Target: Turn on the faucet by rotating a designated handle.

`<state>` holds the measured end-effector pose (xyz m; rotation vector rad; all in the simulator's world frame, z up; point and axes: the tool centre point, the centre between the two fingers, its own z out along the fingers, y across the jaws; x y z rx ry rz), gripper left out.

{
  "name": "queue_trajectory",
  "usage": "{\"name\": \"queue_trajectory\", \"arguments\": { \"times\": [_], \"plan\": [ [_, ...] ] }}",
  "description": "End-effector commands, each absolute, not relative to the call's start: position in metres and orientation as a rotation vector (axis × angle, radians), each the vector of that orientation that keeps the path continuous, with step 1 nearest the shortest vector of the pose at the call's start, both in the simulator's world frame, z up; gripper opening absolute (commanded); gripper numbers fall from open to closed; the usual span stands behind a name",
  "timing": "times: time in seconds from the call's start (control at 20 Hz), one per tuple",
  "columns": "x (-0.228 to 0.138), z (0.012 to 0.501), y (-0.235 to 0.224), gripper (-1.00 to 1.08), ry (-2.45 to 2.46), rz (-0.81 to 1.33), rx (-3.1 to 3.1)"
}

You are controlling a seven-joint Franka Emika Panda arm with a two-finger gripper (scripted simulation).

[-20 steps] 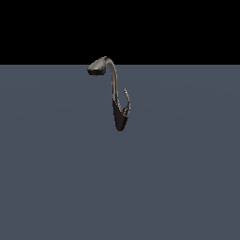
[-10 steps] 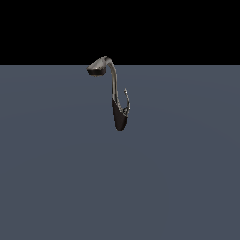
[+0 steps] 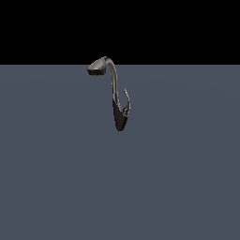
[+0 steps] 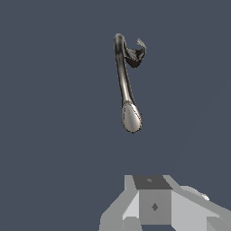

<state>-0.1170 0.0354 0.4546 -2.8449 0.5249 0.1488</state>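
Faucet [image 3: 119, 117] dark, tapered (oval head), handle [image 3: 126, 99] slim

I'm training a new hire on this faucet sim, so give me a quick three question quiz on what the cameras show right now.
1. True or false: in the exterior view, the arm is touching the faucet.
2. In the exterior view, the handle branches off toward which side? A) the view's left B) the view's right
3. Fill in: the spray head has an ____ outline.

Key: 1. False, no arm shows there; the wrist view shows only part of the gripper, well apart from the faucet. 2. B. 3. Oval.
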Motion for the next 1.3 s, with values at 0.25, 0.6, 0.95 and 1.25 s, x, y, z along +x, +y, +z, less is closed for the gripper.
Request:
{"name": "queue_trajectory", "arguments": {
  "times": [0.25,0.6,0.95,1.25],
  "plan": [
    [-0.059,0.419,0.035,-1.0,0.824,0.243,-2.652],
    [-0.007,0.378,0.027,-1.0,1.095,0.337,-2.447],
    [0.039,0.327,0.013,-1.0,1.355,0.433,-2.215],
    [0.074,0.277,-0.003,-1.0,1.567,0.515,-1.993]
  ]
}}
